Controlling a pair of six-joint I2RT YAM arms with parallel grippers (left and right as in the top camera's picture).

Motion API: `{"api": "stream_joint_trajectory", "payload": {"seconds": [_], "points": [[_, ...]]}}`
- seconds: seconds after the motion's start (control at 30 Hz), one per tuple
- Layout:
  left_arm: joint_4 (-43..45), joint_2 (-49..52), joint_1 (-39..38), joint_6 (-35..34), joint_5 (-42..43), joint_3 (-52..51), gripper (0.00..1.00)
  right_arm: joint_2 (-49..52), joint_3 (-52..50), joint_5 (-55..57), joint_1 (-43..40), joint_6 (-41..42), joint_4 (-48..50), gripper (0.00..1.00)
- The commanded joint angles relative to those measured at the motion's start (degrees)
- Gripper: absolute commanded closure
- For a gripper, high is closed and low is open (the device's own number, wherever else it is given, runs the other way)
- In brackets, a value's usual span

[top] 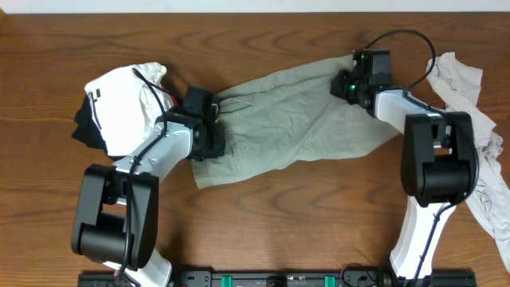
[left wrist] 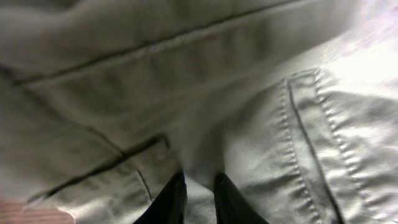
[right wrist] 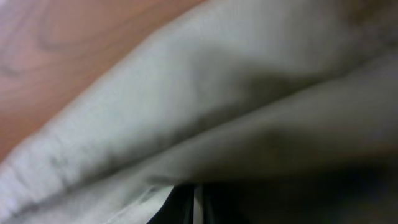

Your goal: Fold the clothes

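Note:
Olive-green shorts [top: 291, 119] lie spread across the middle of the wooden table. My left gripper [top: 209, 146] is at their left end by the waistband, shut on a fold of the fabric; the left wrist view shows the cloth [left wrist: 249, 112] pinched between the black fingers [left wrist: 199, 199], beside a stitched pocket seam. My right gripper [top: 344, 86] is at the upper right end of the shorts, shut on the cloth edge; the right wrist view shows fabric [right wrist: 205, 118] draped over the nearly closed fingers [right wrist: 196, 205].
A white and black garment [top: 119, 108] lies bunched at the left, right behind my left arm. A pale grey garment [top: 478, 135] lies crumpled along the right edge, beside the right arm's base. Bare wood [top: 303, 215] lies in front of the shorts.

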Motion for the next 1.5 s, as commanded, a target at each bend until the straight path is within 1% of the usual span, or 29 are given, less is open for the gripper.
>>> {"api": "stream_joint_trajectory", "payload": {"seconds": [0.0, 0.1, 0.13, 0.2, 0.27, 0.3, 0.37, 0.4, 0.5, 0.57, 0.6, 0.63, 0.7, 0.73, 0.77, 0.83, 0.9, 0.97, 1.03, 1.2, 1.23, 1.27, 1.33, 1.37, 1.4, 1.43, 1.47], "points": [[-0.5, 0.4, 0.1, 2.1, 0.7, -0.2, 0.82, 2.3, 0.6, 1.6, -0.3, 7.2, 8.3, 0.93], [-0.9, 0.4, 0.1, 3.3, 0.1, -0.2, 0.81, 3.5, 0.6, 1.3, -1.1, 10.4, 18.0, 0.93], [-0.9, 0.4, 0.1, 3.5, 0.1, -0.2, 0.81, 3.5, 0.6, 1.1, -1.4, 10.8, 19.1, 0.93], [-0.9, 0.4, 0.1, 4.2, 0.1, -0.2, 0.81, 3.0, 1.0, -2.6, -2.3, 10.3, 19.4, 0.93], [-0.8, 0.4, 0.1, 4.5, 0.1, -0.2, 0.79, 2.1, 1.9, -11.1, -3.9, 6.7, 19.0, 0.91], [-0.6, 0.4, 0.1, 4.5, 0.1, -0.2, 0.78, 1.6, 2.3, -15.0, -4.8, 5.2, 17.7, 0.89], [-0.4, 0.4, 0.1, 4.5, 0.1, -0.1, 0.75, -1.2, 2.8, -22.5, -7.4, 3.5, 11.5, 0.86], [-0.3, 0.4, 0.1, 4.5, 0.1, -0.1, 0.73, -2.8, 2.9, -24.4, -8.6, 2.3, 7.6, 0.86], [-0.2, 0.4, 0.1, 4.5, 0.1, -0.1, 0.72, -8.5, 2.9, -25.4, -12.3, -3.7, -7.8, 0.82], [0.1, 0.4, 0.1, 4.5, 0.1, -0.1, 0.72, -11.8, 2.9, -23.9, -13.9, -8.5, -18.7, 0.77], [0.3, 0.4, 0.1, 4.5, 0.1, -0.1, 0.72, -13.0, 2.9, -22.0, -14.4, -10.4, -24.1, 0.72], [0.5, 0.4, 0.1, 4.4, 0.1, -0.1, 0.72, -14.1, 2.9, -18.5, -14.6, -11.9, -30.2, 0.62], [0.9, 0.4, 0.1, 4.4, 0.1, -0.1, 0.72, -15.0, 2.9, -11.8, -14.3, -12.9, -40.7, 0.51], [1.1, 0.4, 0.1, 4.4, 0.1, -0.1, 0.71, -15.0, 2.9, -9.8, -14.1, -13.5, -44.2, 0.43], [1.2, 0.4, 0.1, 4.4, 0.1, -0.1, 0.71, -14.8, 2.7, -7.3, -13.8, -13.7, -47.1, 0.39], [1.6, 0.4, 0.1, 4.4, 0.1, -0.1, 0.71, -14.2, 1.6, -4.7, -13.0, -13.7, -49.6, 0.38], [1.8, 0.4, 0.1, 4.4, 0.1, -0.1, 0.71, -13.4, 0.0, -4.4, -12.2, -13.0, -49.6, 0.38], [2.0, 0.4, 0.1, 4.4, 0.1, -0.1, 0.71, -12.1, -1.6, -4.3, -11.7, -10.3, -49.6, 0.4], [2.0, 0.4, 0.1, 4.4, 0.1, -0.1, 0.7, -10.8, -2.9, -4.7, -11.5, -8.1, -49.2, 0.44], [2.0, 0.4, 0.1, 4.4, 0.1, -0.1, 0.69, -9.9, -5.6, -8.1, -10.9, -7.0, -46.4, 0.5], [2.1, 0.4, 0.1, 4.5, 0.1, -0.1, 0.69, -9.9, -5.9, -8.1, -10.8, -6.3, -46.0, 0.53], [2.2, 0.4, 0.1, 4.4, 0.1, -0.1, 0.69, -9.9, -6.1, -8.1, -10.7, -5.4, -45.5, 0.57], [2.4, 0.4, 0.1, 4.5, 0.1, -0.1, 0.69, -9.9, -6.3, -8.4, -10.5, -4.6, -44.6, 0.77], [2.4, 0.4, 0.1, 4.4, 0.1, -0.1, 0.69, -9.9, -6.3, -8.3, -10.5, -4.6, -44.4, 0.84], [2.4, 0.4, 0.1, 4.5, 0.1, -0.1, 0.69, -10.1, -6.2, -8.0, -10.6, -4.7, -44.4, 0.93], [2.4, 0.4, 0.1, 4.5, 0.1, -0.1, 0.69, -10.1, -6.0, -7.7, -10.9, -5.0, -44.5, 0.99], [2.4, 0.4, 0.1, 4.5, 0.1, -0.1, 0.69, -10.3, -5.9, -7.2, -11.3, -5.2, -44.8, 0.99]]}}
